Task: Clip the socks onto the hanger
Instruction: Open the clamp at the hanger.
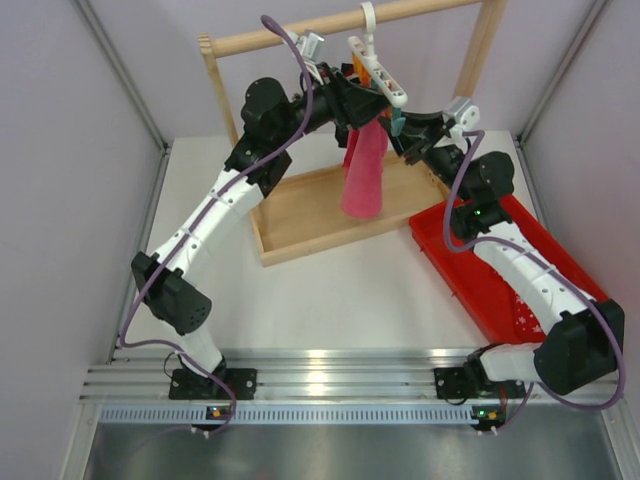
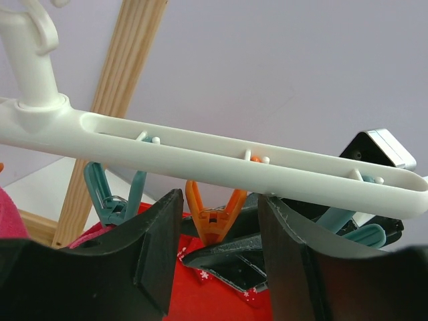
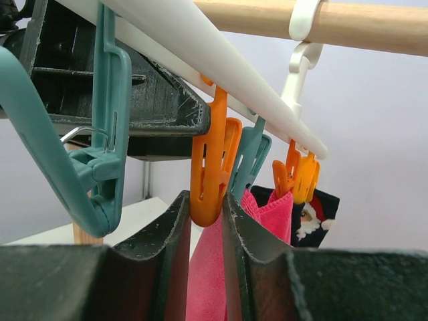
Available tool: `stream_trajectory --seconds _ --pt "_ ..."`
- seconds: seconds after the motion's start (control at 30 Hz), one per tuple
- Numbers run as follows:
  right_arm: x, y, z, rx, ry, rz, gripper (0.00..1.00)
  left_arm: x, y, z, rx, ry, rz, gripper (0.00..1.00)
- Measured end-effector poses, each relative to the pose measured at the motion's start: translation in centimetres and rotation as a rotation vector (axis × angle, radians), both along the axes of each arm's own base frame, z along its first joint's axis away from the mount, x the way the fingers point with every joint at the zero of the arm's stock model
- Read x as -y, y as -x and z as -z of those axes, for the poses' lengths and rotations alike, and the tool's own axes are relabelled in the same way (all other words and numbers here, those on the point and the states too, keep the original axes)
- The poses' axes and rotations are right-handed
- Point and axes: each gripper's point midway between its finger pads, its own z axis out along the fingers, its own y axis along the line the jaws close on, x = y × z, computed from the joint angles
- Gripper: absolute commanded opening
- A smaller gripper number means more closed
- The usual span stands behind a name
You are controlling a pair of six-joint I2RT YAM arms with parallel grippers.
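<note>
The white hanger [image 1: 380,72] hangs by its hook from the wooden rail. Its bar crosses the left wrist view [image 2: 221,157] and the right wrist view [image 3: 200,40]. My left gripper [image 1: 352,100] is open, its fingers on either side of an orange clip [image 2: 214,221] without touching it. My right gripper [image 1: 400,135] comes from the other side, and that clip's tip [image 3: 210,167] sits between its nearly closed fingertips. Red snowflake-print sock fabric [image 2: 200,275] lies in the red tray.
A pink cloth [image 1: 365,175] and a black Santa cloth [image 3: 314,217] hang from other clips. Teal clips [image 2: 114,197] flank the orange one. The wooden rail frame [image 1: 300,35] stands on a wooden base [image 1: 310,225]. The red tray [image 1: 470,285] sits at the right.
</note>
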Motion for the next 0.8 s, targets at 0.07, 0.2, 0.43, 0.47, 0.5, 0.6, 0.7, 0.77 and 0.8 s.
stream_trajectory --seconds 0.07,0.2,0.43,0.47,0.5,0.6,0.7,0.77,0.8 --pt "0.1 0.0 0.0 0.001 -0.001 0.002 0.0 0.1 0.0 -0.1 -0.001 0.006 0.004 0.53" --pt "0.2 -0.1 0.0 0.0 -0.001 0.003 0.0 0.3 -0.1 -0.1 -0.006 0.012 0.01 0.5" --pt "0.3 -0.1 0.1 -0.005 0.002 0.004 0.01 0.7 -0.5 0.1 -0.012 0.019 0.019 0.31" --pt "0.3 0.0 0.0 -0.003 0.002 0.002 0.08 0.7 -0.4 0.0 -0.009 0.021 0.021 0.26" --pt "0.3 0.2 -0.1 -0.003 0.0 -0.002 0.13 0.7 -0.3 -0.1 -0.01 0.022 0.024 0.24" --pt "0.5 0.6 -0.4 -0.012 -0.004 -0.008 0.33 0.8 0.0 -0.4 -0.002 0.029 0.034 0.14" --pt "0.8 0.7 -0.4 -0.024 -0.003 0.001 0.5 1.0 0.3 -0.6 -0.014 0.04 0.048 0.01" --pt "1.4 0.5 -0.2 -0.04 0.004 0.022 0.59 1.1 0.5 -0.8 -0.02 0.047 0.055 0.0" --pt "1.7 0.5 -0.1 -0.049 0.009 0.03 0.61 1.1 0.5 -0.7 -0.025 0.049 0.057 0.0"
